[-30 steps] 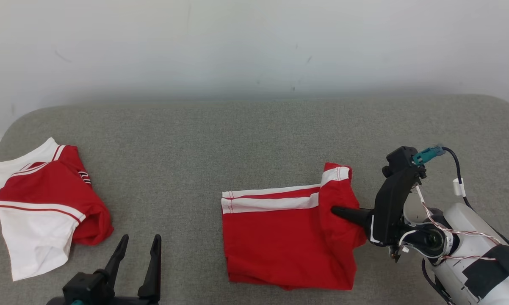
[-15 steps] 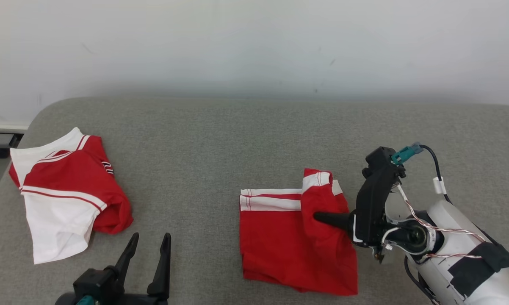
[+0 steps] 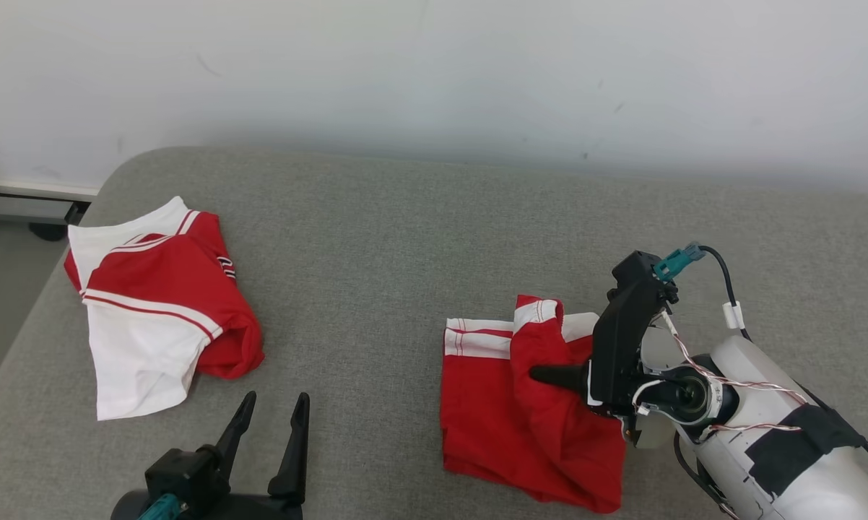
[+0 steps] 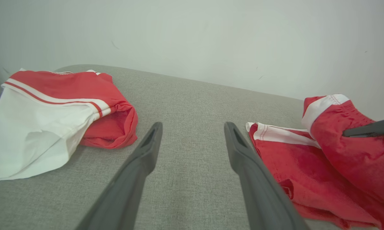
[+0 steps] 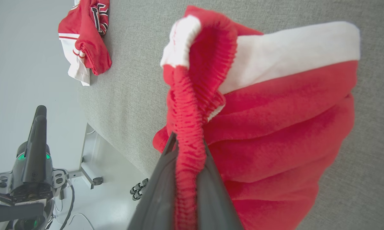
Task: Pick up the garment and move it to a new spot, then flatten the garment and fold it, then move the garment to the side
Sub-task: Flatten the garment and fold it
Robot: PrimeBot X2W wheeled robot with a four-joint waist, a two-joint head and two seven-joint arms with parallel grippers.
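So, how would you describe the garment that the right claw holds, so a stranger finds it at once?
On the grey cushion, look to the robot's right side, where the right claw pinches a red elastic edge. The red shorts it holds have just a white band along one edge; the jersey at the left is half white and lies free.

No text can be read for certain. The one printed mark (image 3: pixel 225 266) is a small white figure with a dark outline on the red part of the red-and-white jersey (image 3: pixel 152 303), and in the head view it is too small to make out. In the right wrist view the same mark (image 5: pixel 100 13) shows as curved, dark-edged strokes that may be numerals or letters. They are folded over and blurred, so the characters cannot be told.
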